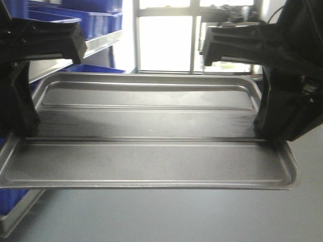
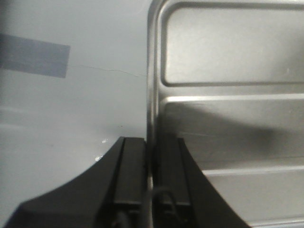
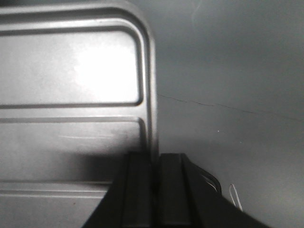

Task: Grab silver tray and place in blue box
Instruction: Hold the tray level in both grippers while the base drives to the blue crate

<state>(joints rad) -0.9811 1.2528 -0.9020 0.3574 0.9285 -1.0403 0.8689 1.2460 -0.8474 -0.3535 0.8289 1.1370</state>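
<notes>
The silver tray (image 1: pixel 151 126) hangs level in the air, its long side facing the front camera, with two ribs across its floor. My left gripper (image 1: pixel 22 126) is shut on its left rim, and my right gripper (image 1: pixel 265 132) is shut on its right rim. In the left wrist view the gripper (image 2: pixel 151 142) pinches the thin rim of the tray (image 2: pixel 228 52) between both black pads. The right wrist view shows the same: the gripper (image 3: pixel 156 156) clamps the edge of the tray (image 3: pixel 71 66). Blue crates (image 1: pixel 96 15) sit at the upper left; I cannot tell which is the blue box.
A metal rack (image 1: pixel 55 65) with the blue crates stands on the left, and more blue plastic (image 1: pixel 10 199) shows under the tray's left corner. Grey floor (image 1: pixel 176 217) lies below. A bright window (image 1: pixel 164 40) is straight ahead.
</notes>
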